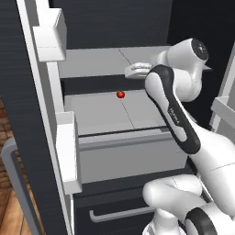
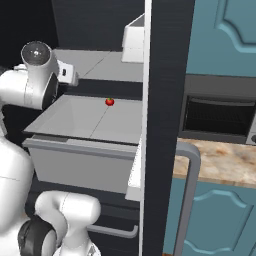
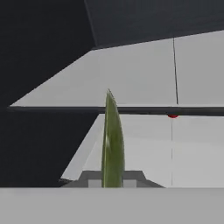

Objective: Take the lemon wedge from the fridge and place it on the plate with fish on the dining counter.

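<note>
The lemon wedge (image 3: 113,144), a thin yellowish-green sliver with its pointed tip up, stands between the two fingertips of my gripper (image 3: 113,183), which is shut on it. My hand (image 1: 136,69) reaches into the open fridge (image 1: 103,114) just above the upper light grey shelf (image 2: 95,62), at its right side in the left base view. In the right base view the hand (image 2: 67,74) is at the shelf's left end. The plate with fish and the dining counter are out of view.
A small round red fruit (image 1: 120,94) (image 2: 109,102) (image 3: 173,116) sits on the lower shelf. The fridge's doors (image 1: 23,119) (image 2: 165,125) flank the opening with white bins (image 1: 50,34). Right of the fridge are teal cabinets, a built-in oven (image 2: 217,117) and a marbled top (image 2: 220,161).
</note>
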